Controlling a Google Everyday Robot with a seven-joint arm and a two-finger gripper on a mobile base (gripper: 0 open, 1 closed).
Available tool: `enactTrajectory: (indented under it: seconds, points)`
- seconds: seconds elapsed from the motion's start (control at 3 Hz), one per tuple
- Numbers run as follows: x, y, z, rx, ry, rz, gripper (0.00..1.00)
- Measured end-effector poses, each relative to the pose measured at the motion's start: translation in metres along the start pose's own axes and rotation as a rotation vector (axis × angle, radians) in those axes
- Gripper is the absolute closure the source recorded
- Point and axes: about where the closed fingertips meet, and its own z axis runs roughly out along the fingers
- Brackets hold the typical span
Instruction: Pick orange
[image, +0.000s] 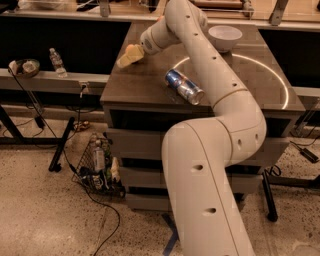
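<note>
At the far left, off the table, a water bottle (57, 62) stands on a low shelf and plays no part here. On the dark table (150, 87), near its back-left corner, the gripper (126, 59) is reaching down and leftward, right at the orange (131, 49), the small pale fruit that sits against its upper side. Whether the gripper has closed on the fruit cannot be told from this view. The step in hand looks like the grasp itself. Next, a firm hold on the round fruit would need confirming before a straight lift, since it could roll toward the nearby edge. Further right a soda can (184, 86) lies on its side, and a white bowl (225, 38) sits at the back, both well clear.
</note>
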Motion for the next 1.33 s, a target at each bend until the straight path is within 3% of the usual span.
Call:
enactTrajectory:
  seconds: [0.33, 0.67, 1.33]
  points:
    - [0.001, -0.002, 0.004, -0.012, -0.026, 0.002, 0.16]
    - [-0.012, -0.002, -0.009, -0.03, -0.098, -0.04, 0.48]
    - [-0.024, 0.005, -0.043, -0.064, -0.195, -0.118, 0.95]
